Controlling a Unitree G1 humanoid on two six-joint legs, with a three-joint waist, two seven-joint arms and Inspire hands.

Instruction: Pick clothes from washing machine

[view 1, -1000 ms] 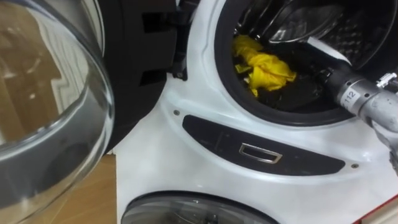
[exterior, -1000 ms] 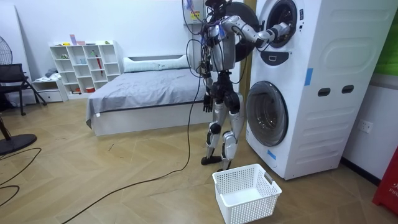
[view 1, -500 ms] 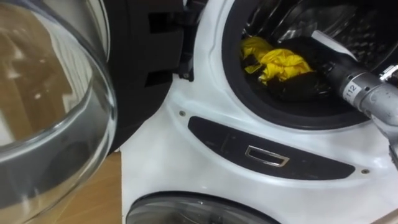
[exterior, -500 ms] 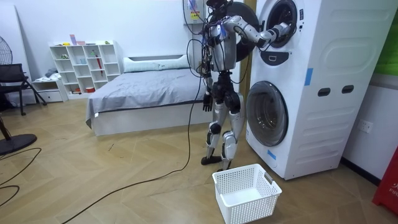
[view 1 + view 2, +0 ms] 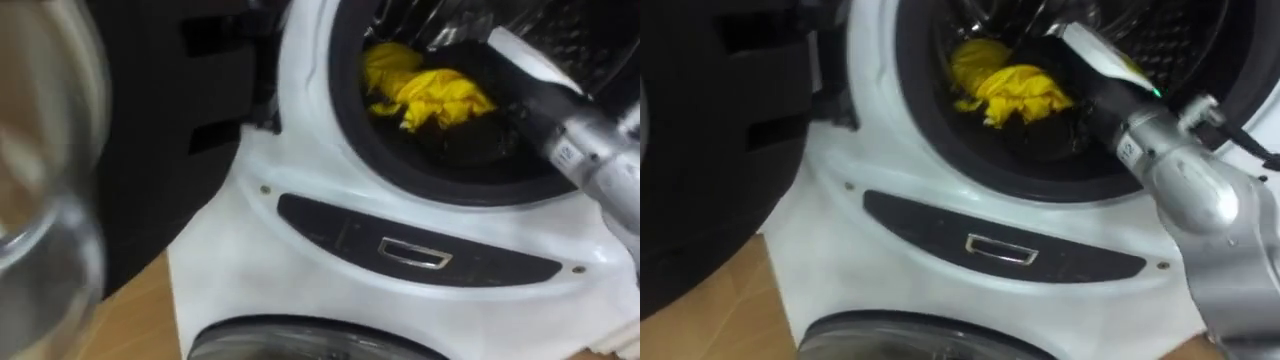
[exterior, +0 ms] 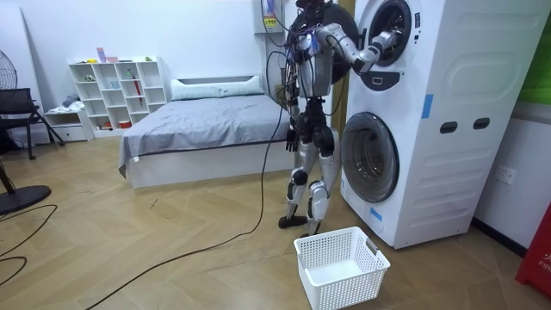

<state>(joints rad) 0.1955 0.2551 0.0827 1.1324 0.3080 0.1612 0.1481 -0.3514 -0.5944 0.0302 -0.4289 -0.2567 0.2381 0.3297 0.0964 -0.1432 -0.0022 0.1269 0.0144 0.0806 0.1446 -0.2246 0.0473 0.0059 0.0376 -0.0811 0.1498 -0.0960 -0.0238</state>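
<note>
Change: I lean closer; right hand reaches deeper into drum, just beside yellow cloth.
Grip: hidden in there, cannot tell.
Meaning: grab looks imminent or already made, cloth not out.

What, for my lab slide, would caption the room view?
Robot's right arm reaches into the upper white washing machine, white plastic basket on the floor.
</note>
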